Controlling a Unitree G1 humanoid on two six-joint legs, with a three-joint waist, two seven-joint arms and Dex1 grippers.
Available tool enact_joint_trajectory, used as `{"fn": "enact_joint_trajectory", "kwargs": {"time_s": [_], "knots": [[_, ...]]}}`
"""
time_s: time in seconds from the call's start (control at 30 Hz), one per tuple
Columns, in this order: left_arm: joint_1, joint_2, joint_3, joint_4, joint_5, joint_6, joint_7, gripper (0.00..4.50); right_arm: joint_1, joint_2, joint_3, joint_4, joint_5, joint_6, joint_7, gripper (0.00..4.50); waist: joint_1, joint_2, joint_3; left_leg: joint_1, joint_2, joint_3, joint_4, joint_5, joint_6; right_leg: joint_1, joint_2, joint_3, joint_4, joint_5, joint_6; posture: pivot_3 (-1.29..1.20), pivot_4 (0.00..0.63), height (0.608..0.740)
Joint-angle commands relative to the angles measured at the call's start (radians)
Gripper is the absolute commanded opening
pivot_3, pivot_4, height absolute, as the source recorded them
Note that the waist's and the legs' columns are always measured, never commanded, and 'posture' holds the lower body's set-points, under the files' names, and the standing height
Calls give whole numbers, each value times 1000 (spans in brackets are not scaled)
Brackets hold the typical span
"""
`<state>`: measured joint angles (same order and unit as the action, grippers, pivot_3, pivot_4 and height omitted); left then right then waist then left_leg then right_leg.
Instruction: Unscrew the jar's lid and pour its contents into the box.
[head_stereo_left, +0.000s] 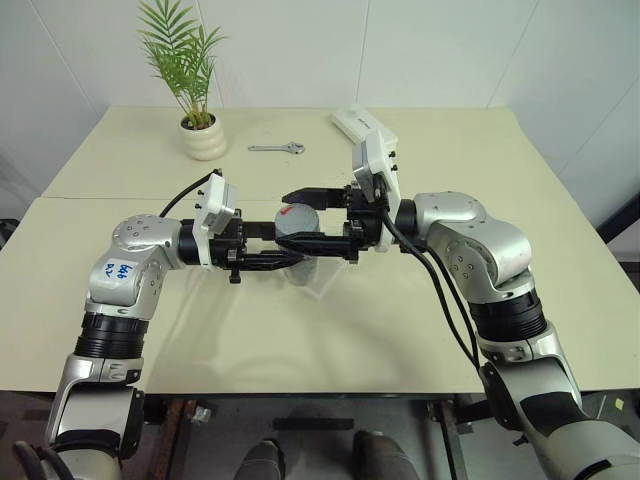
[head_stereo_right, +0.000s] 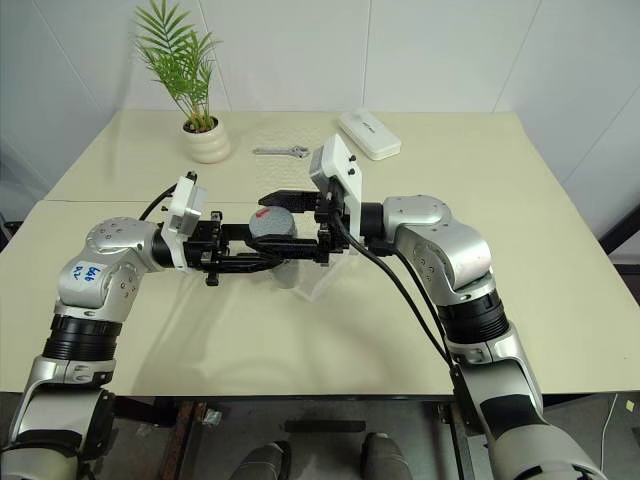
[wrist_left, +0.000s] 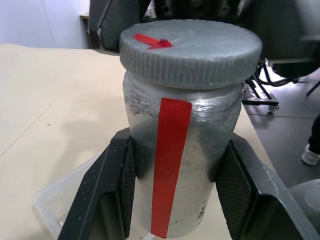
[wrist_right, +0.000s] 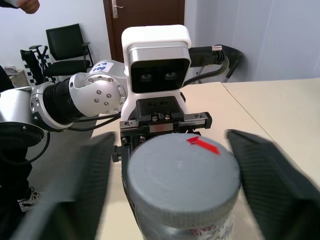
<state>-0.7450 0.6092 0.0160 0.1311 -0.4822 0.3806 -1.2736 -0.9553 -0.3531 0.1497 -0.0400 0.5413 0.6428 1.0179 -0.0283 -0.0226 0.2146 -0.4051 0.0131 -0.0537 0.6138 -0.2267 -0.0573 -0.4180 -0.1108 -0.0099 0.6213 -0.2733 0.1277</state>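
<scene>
left jaws: clamped on the jar (wrist_left: 195, 150), one black finger (wrist_left: 107, 195) pressed to each side of its silvery body, below the cap. jar is upright w/ a red strip down its side, held up off the table (head_stereo_left: 450, 330), centre of the head cam frame.

right jaws: come in from the right side of frame, level, and i read them as still closing on the lid (wrist_left: 192, 50), one finger (wrist_right: 272, 170) either side of its ribbed rim. they're blurred in the r wrist cam, so i can't tell how wide the gap is. lid is grey w/ a small red mark on top and sits on the jar.

box (head_stereo_left: 322, 283): clear tray on the table, just under and slightly right of the jar, centre of frame; its corner also shows bottom left in the l wrist cam.

further out: white case (head_stereo_left: 362, 122) top centre-right, small wrench (head_stereo_left: 278, 149) top centre, plant pot (head_stereo_left: 203, 140) w/ a palm top left. all well apart from the jar.

contents: can't see them, jar's capped and opaque.
</scene>
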Motion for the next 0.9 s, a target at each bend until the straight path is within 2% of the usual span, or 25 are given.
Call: {"fn": "enact_joint_trajectory", "kwargs": {"time_s": [0.03, 0.2, 0.33, 0.4, 0.63, 0.7, 0.8, 0.9], "knots": [[-7, 7, 20, -23, -11, -16, 2, 1857, -22, 18, -20, -19, 14, -13, -9, 2559, 0, 0, 0, 0, 0, 0, 0, 0, 0, 0, 0, 0, 0, 0, 0, 0, 150, 740], [-5, 7, 21, -23, -10, -15, 1, 1857, -38, 73, -113, -46, 144, 84, -66, 2559, 0, 0, 0, 0, 0, 0, 0, 0, 0, 0, 0, 0, 0, 0, 0, 0, 150, 740], [4, 13, 17, -23, -4, -23, -3, 1857, -54, 128, -248, -68, 361, 231, -166, 2559, 1, 0, 0, 0, 0, 0, 0, 0, 0, 0, 0, 0, 1, 0, 0, 0, 150, 740], [8, 17, 17, -24, -3, -23, -4, 1857, -40, 124, -278, -83, 382, 233, -205, 2559, 1, 0, 0, 0, 0, 0, 0, 0, 0, 0, 0, 0, 1, 0, 0, 0, 150, 740], [33, 35, 42, -45, -22, 1, 13, 1857, 99, -27, -296, -87, 137, 45, -315, 2559, 2, 0, 0, 0, 0, 0, 0, 0, 0, 0, 0, 0, -1, 0, 0, 0, 150, 740], [40, 40, 49, -46, -25, 1, 19, 1857, 157, -81, -300, -59, 75, -25, -300, 2559, 2, 0, 0, 0, 0, 0, 0, 0, 0, 0, 0, 0, 0, 0, 0, 0, 150, 740], [44, 35, 77, -36, -44, 16, 38, 1857, 330, -150, -307, 105, -100, -254, -312, 2559, 4, -1, -1, 0, 0, 1, 0, 0, 1, 0, 0, 0, -1, 0, 0, 0, 150, 740], [40, 30, 84, -29, -51, 23, 48, 1857, 420, -161, -310, 267, -190, -424, -329, 2559, 3, -1, -1, 0, -1, 2, 0, -1, 1, 1, -1, 1, -3, 0, 0, 0, 150, 740]]}}
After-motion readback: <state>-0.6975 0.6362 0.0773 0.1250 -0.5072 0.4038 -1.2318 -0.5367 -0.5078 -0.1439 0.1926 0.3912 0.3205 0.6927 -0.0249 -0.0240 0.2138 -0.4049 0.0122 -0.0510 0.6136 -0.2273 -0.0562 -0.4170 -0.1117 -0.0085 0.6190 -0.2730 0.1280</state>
